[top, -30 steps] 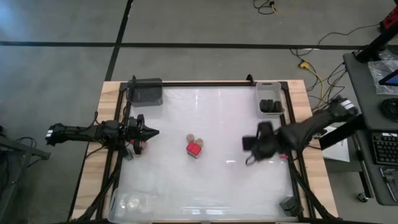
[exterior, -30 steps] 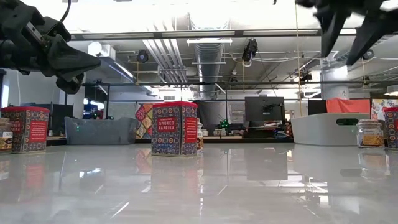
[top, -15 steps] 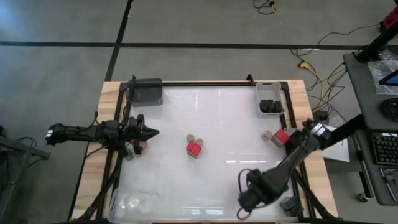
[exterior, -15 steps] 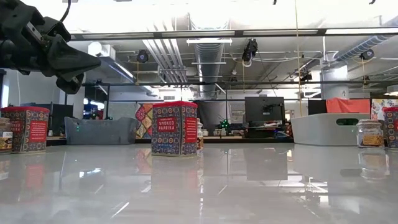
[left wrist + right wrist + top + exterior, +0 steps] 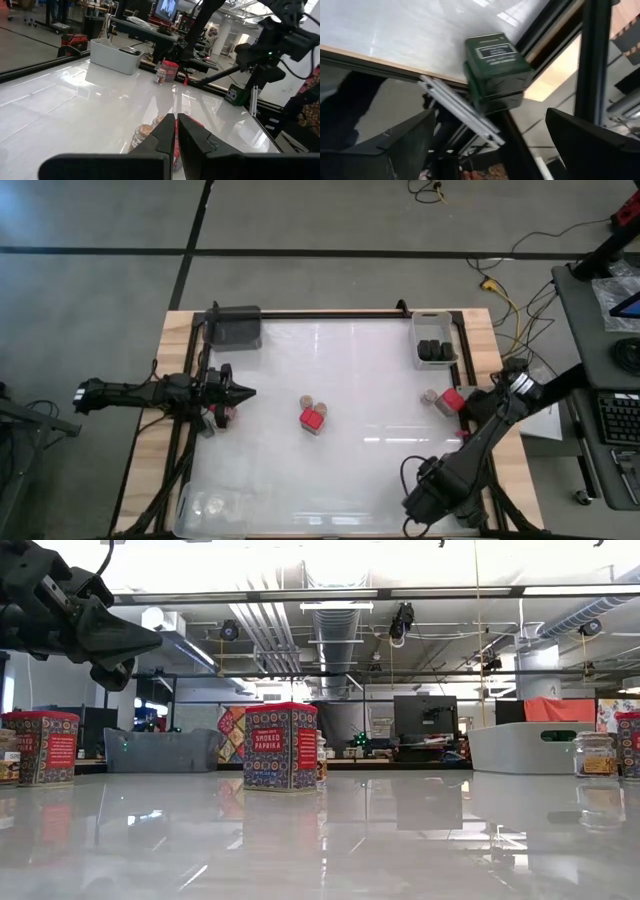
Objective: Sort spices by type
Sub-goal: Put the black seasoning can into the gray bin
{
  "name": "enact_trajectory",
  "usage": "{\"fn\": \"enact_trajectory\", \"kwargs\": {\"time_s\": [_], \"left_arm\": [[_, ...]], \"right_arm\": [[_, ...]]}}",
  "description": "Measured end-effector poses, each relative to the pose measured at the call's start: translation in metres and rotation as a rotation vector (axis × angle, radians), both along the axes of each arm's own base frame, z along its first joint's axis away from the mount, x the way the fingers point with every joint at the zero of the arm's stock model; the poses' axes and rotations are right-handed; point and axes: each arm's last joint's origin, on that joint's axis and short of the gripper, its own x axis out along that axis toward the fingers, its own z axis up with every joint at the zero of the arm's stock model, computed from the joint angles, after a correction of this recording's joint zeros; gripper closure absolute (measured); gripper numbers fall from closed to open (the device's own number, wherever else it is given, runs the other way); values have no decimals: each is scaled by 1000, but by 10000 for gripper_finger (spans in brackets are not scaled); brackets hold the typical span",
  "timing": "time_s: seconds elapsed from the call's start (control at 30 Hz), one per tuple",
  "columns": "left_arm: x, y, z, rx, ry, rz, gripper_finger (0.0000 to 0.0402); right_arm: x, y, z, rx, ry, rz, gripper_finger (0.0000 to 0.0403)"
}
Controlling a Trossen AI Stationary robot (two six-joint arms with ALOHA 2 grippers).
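From above, the left gripper [image 5: 247, 393] waits over the left part of the white table [image 5: 360, 470], its fingers pressed together and holding nothing. Close beside it, at the left edge, one red tin [image 5: 229, 415] is partly hidden under the arm. Near the middle stand a second red tin [image 5: 312, 419] and two tan-topped jars [image 5: 314, 405], touching each other. At the right edge a third red tin [image 5: 452, 400] stands just beside another tan-topped jar [image 5: 431, 397]. Two black containers [image 5: 434, 351] lie in the light bin [image 5: 433, 319] at the far right corner; a dark grey bin [image 5: 233, 327] is at the far left corner. The right gripper [image 5: 418, 505] is low at the near right corner, its fingers spread wide, empty.

At table height, the middle red tin [image 5: 280, 747] reads "smoked paprika". The left red tin [image 5: 41, 747] and the right jar [image 5: 595, 754] also show.

Through the left wrist camera, the closed fingers [image 5: 165, 133] point toward the middle jars [image 5: 144, 134], with the right pair [image 5: 166, 72] farther off.

Through the right wrist camera, the wide-apart fingers [image 5: 407, 145] frame a green box [image 5: 496, 65] at the table corner.
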Motion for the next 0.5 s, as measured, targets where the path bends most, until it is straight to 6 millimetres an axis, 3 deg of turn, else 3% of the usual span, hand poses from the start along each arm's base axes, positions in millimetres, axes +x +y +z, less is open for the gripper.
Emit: {"fn": "enact_trajectory", "kwargs": {"time_s": [0.27,0.5], "left_arm": [[0,0,0,0,0,0,398],[0,0,0,0,0,0,398]], "right_arm": [[-17,-16,-27,99,-52,-10,32],[-29,-24,-45,145,21,-18,32]]}}
